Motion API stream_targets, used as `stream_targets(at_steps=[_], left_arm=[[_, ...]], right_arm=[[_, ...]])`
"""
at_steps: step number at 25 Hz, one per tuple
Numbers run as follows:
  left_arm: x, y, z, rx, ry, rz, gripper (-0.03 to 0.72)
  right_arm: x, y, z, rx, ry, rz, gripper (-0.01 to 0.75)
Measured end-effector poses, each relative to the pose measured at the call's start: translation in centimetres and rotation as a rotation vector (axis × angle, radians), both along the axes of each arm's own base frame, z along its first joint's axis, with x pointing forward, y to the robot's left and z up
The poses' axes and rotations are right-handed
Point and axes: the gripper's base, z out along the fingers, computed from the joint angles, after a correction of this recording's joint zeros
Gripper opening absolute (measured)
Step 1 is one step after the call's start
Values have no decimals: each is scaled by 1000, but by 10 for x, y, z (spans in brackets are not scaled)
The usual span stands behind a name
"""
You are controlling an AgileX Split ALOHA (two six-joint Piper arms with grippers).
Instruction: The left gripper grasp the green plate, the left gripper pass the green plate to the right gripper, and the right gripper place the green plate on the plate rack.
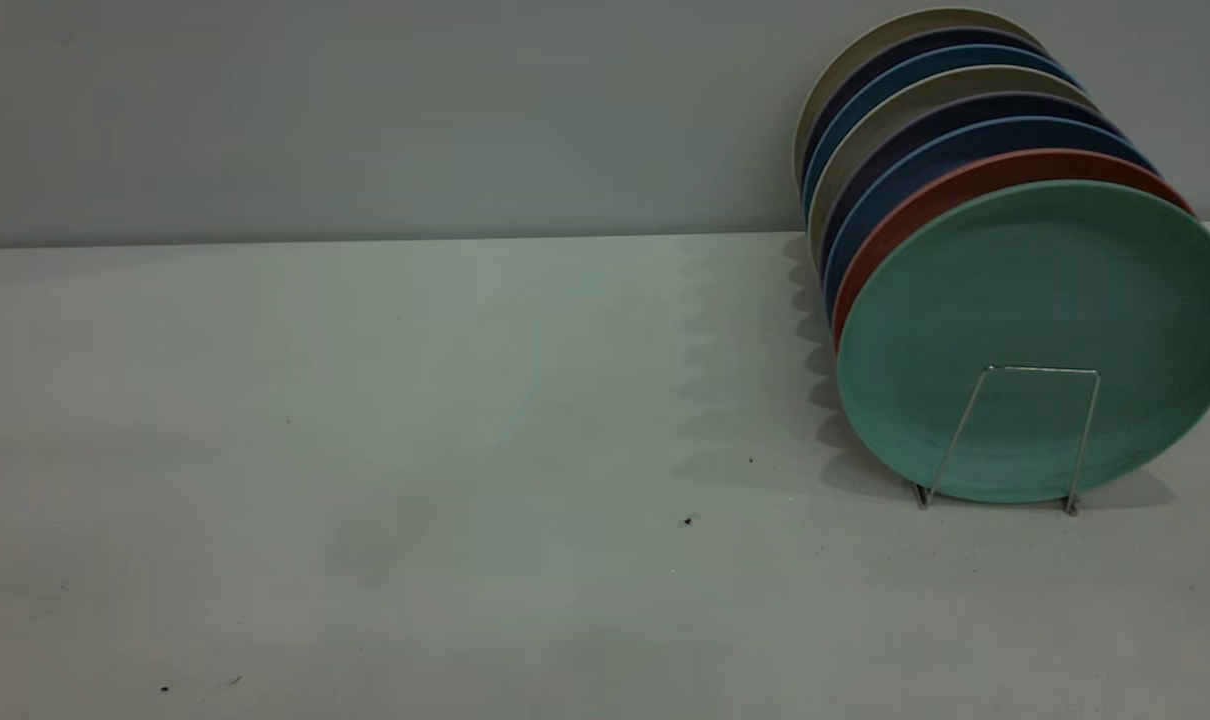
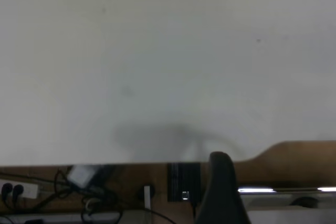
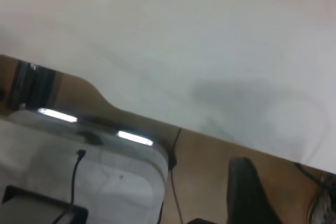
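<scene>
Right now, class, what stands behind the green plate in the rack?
Behind the green plate a red plate, then blue, dark and beige plates, show only their rims. Their faces and the rest of the rack are covered.

I cannot see either of my arms from the outside camera. My left wrist camera shows just one dark finger (image 2: 223, 190) of my left gripper, sticking up at the edge of the view. My right wrist camera shows just one dark finger (image 3: 249, 192) of my right gripper too. I cannot tell how either gripper's fingers are set.
</scene>
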Motion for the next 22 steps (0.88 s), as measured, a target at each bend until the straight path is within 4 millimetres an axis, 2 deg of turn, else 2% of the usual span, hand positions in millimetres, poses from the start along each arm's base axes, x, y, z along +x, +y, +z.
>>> stream_targets(at_steps=[7, 12, 14, 17, 22], left_arm=[[-44, -3, 3, 4, -160, 15, 592], [-65, -5, 4, 12, -280, 15, 592], [-69, -5, -1, 13, -298, 15, 592], [-69, -5, -19, 11, -265, 10, 592], [-66, -5, -24, 26, -271, -48, 592]], right_arm=[[-49, -4, -10, 30, -173, 4, 415], [-70, -7, -24, 27, -297, -3, 415], [-75, -9, -31, 18, -326, -8, 415], [-82, -11, -31, 17, -380, -19, 415], [-87, -12, -31, 21, -418, -26, 388]])
